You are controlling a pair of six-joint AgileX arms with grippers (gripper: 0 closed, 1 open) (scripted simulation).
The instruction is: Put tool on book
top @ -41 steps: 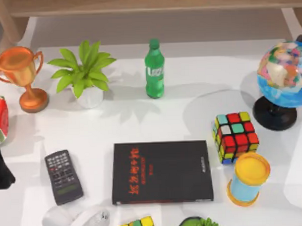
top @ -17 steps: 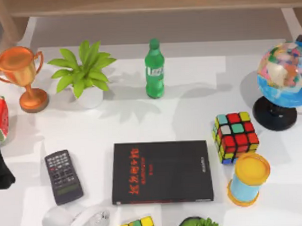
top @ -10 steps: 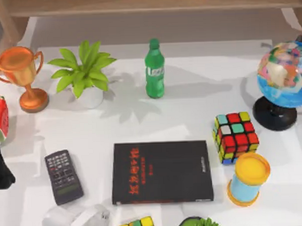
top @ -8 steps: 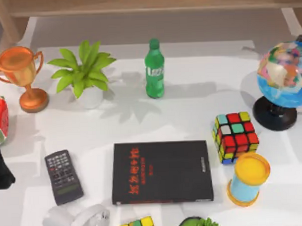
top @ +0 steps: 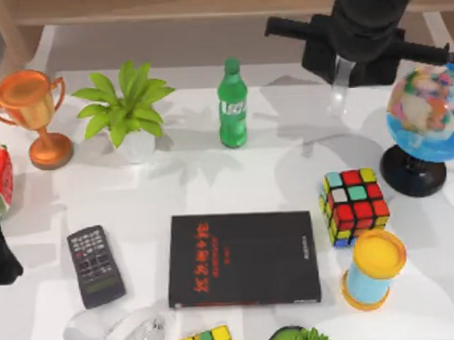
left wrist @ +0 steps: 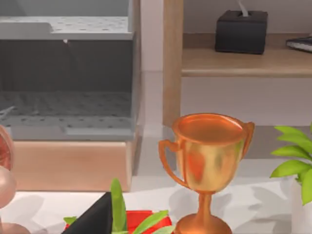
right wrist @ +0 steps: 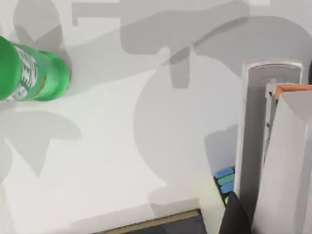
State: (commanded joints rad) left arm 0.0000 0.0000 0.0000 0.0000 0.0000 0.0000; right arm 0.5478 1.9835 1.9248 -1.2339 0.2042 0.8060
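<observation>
Book (top: 243,259) flat at table's near centre, well apart from right claw (top: 342,82); claw's state unclear.

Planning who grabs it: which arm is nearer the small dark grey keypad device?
Left. The left arm sits at the table's left edge, just beside the keypad device; the right gripper hangs at the far right, beyond the black book.

Right arm (top: 356,24): matte black, bulky rounded housing with a black crossbar; black end effector (top: 342,80) fingers.
</observation>
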